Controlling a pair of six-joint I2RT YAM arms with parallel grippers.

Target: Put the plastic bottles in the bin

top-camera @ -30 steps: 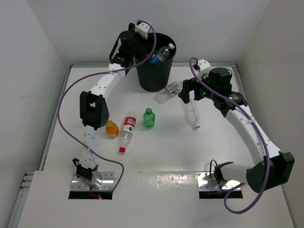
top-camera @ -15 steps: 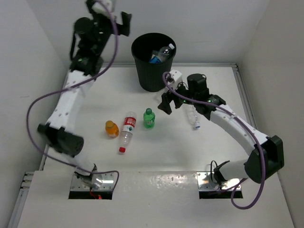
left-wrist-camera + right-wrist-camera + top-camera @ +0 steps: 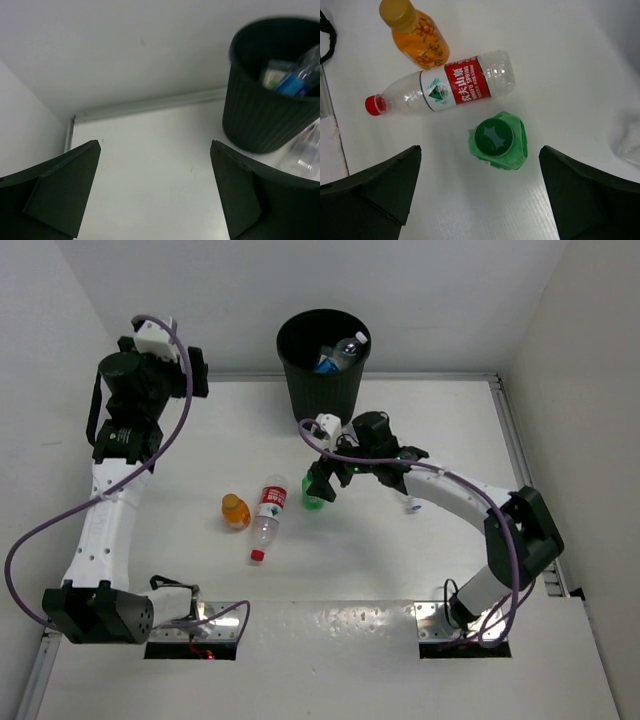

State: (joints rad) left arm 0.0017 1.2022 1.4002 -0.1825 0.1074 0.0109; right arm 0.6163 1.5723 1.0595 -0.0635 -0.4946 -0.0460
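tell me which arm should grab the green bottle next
Right. The right gripper, open, hangs straight over the upright green bottle; the left gripper, also open, is far off near the back left corner.

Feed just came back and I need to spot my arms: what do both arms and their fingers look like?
The left arm and right arm match: white links between chunky black joints, a loose purple cable along each, a small white box at the wrist. The fingers are plain black wedges, unmarked. Bases sit on shiny metal plates.
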